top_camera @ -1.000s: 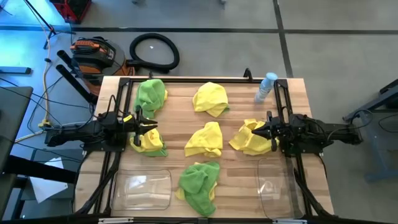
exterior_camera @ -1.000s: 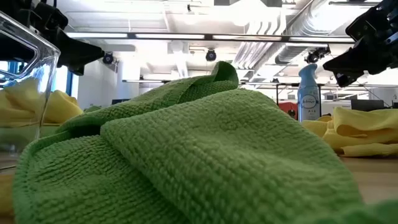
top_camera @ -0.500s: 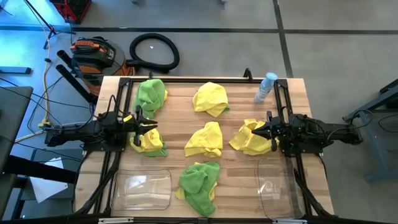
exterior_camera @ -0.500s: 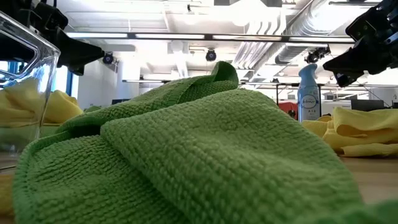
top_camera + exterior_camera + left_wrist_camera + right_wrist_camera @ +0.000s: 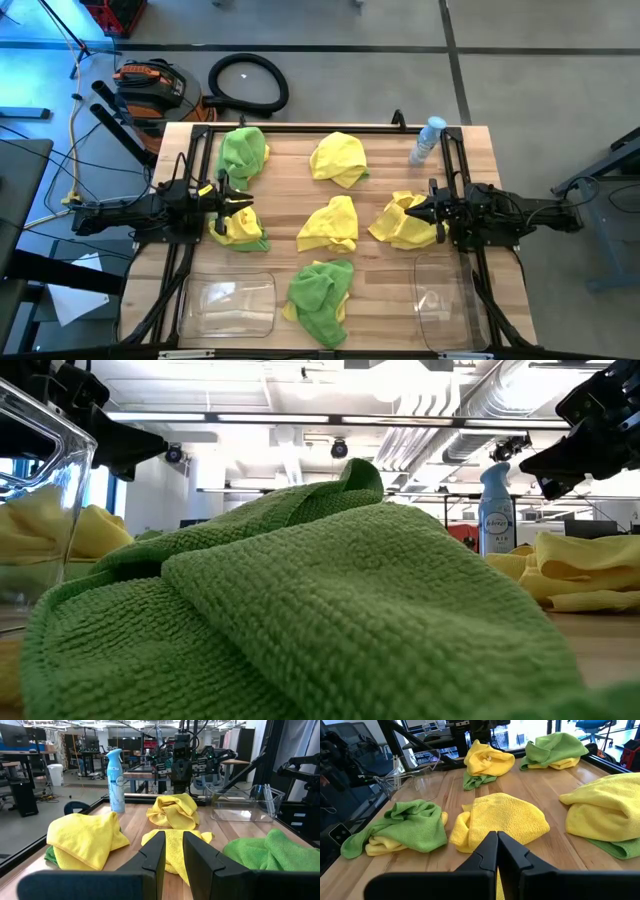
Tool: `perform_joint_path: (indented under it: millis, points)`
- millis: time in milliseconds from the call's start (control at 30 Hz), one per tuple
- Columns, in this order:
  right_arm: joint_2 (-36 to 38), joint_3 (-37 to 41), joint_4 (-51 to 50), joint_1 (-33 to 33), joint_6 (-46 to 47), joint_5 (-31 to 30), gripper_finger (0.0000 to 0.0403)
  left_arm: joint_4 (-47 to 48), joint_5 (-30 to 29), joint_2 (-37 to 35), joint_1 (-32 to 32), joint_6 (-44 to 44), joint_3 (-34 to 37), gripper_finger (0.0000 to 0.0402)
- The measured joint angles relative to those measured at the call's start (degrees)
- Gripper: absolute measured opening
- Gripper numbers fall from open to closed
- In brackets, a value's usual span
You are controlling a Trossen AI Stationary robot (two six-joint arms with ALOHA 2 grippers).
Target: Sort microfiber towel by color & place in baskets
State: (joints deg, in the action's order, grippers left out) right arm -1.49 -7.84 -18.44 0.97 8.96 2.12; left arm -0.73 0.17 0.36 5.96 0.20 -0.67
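Nothing is sorted yet: the towels [image 5: 331, 223] lie heaped across the counter [image 5: 380, 165] while both baskets [image 5: 228, 304] sit empty at its near edge, and the left hand [image 5: 243, 204], slightly apart, and right hand [image 5: 412, 213], together, hover by piles.

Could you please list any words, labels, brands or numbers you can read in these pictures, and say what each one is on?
Light-blue spray bottle with a blue cap: it carries a printed label, too small and blurred to read.
Nothing else shows readable text: none on the yellow and green microfiber towels or the clear plastic baskets.
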Motion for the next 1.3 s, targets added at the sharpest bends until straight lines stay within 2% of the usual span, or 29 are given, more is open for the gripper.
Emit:
perform_joint_path:
  millis: [733,933,1133,1300]
  points:
    - [0.01,0.00,0.00,0.00,-0.01,-0.01,0.0000,0.00,0.02,0.00,0.00,-0.68,0.00,0.0053]
    - [0.00,0.00,0.01,0.00,0.01,-0.01,0.0000,0.02,0.02,0.00,0.00,-5.05,-0.01,0.0053]
    - [0.01,0.00,0.00,0.00,0.01,0.01,0.0000,0.00,0.02,0.00,0.00,-15.07,-0.02,0.0053]
    - [0.00,0.00,0.00,0.00,0.01,-0.01,0.0000,0.00,0.02,0.00,-0.02,-18.12,0.00,0.0053]
